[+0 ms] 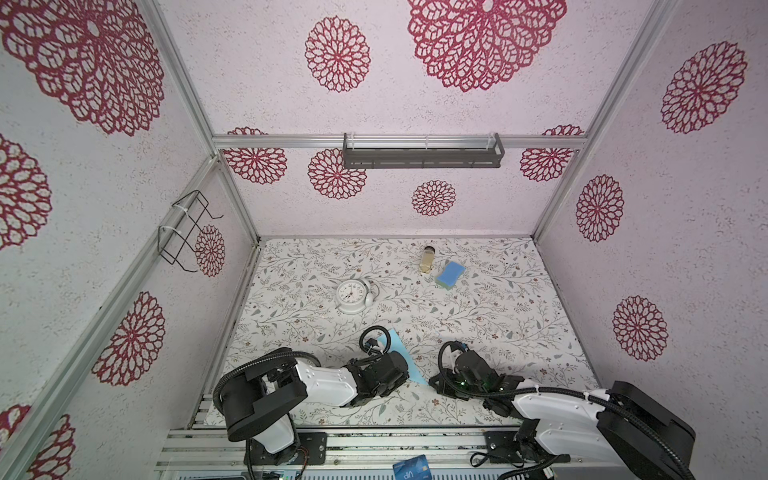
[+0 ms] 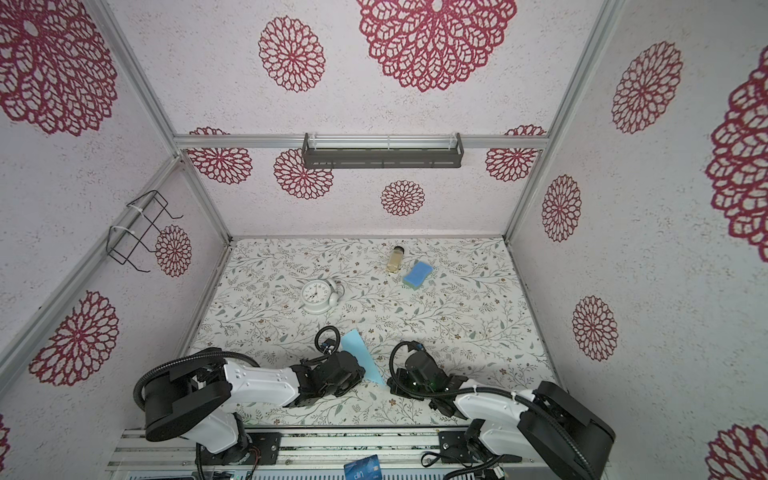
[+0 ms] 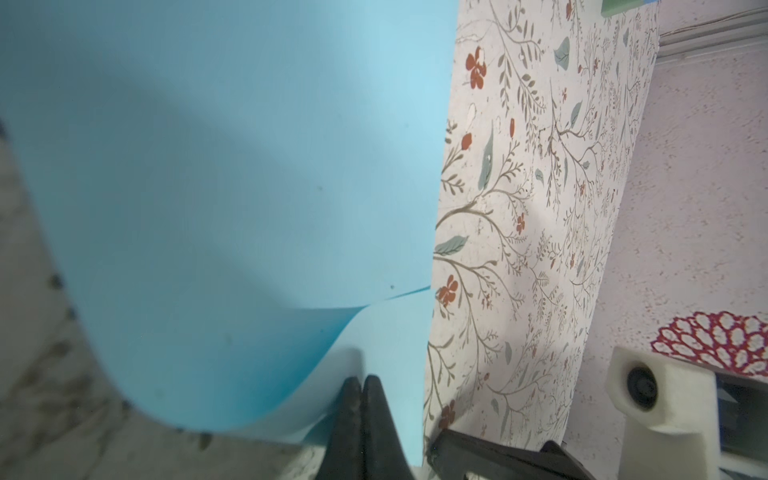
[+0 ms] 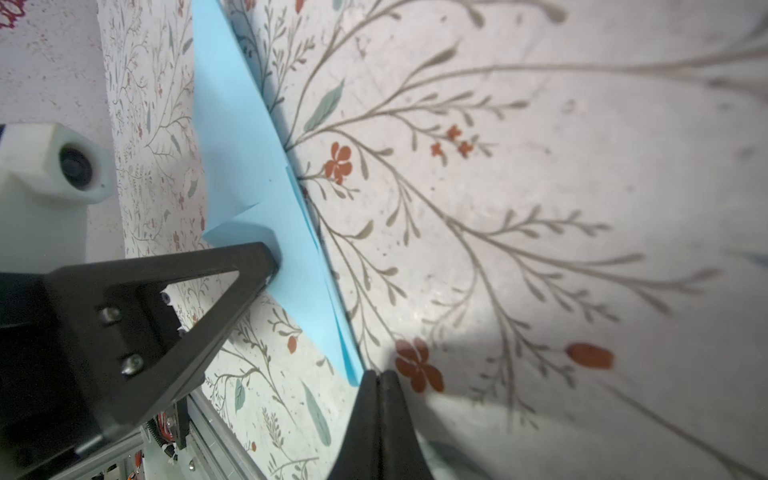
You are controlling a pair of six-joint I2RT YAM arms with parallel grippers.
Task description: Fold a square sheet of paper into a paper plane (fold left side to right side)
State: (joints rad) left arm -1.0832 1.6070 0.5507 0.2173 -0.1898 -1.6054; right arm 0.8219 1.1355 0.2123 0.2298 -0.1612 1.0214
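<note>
The light blue sheet of paper — thin, matte, partly folded — lies near the front edge of the floral-patterned tabletop, between the 2 arms in both top views. In the left wrist view 1 flap curls up off a flat lower layer. In the right wrist view the paper is a long, narrow shape with layered edges, tapering to a point.

The left gripper has its black fingers pressed together with nothing between them, and their tip rests on the paper's flat layer. The right gripper is likewise closed and empty, its tip just beside the paper's pointed corner — whether it touches cannot be told.

Farther back on the table, well apart from the paper, are a round white alarm clock and a thick blue sponge with a green underside. Just beside the sponge is a small clear jar with yellowish contents. A small dark blue printed card lies on the metal rail in front of the table.
</note>
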